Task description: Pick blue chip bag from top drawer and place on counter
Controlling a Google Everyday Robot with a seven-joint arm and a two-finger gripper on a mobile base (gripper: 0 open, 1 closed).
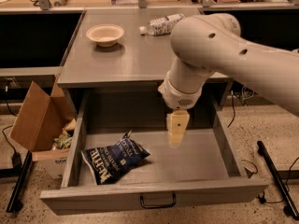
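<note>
The blue chip bag (113, 157) lies crinkled in the left front of the open top drawer (154, 195), white lettering up. My gripper (176, 133) hangs down from the big white arm over the middle of the drawer, to the right of the bag and apart from it. It holds nothing that I can see. The grey counter (135, 55) stretches above and behind the drawer.
A cream bowl (105, 34) and a lying clear plastic bottle (160, 24) sit on the counter's far part. An open cardboard box (39, 122) with trash stands on the floor to the left. A dark bar (278, 181) lies on the floor at right.
</note>
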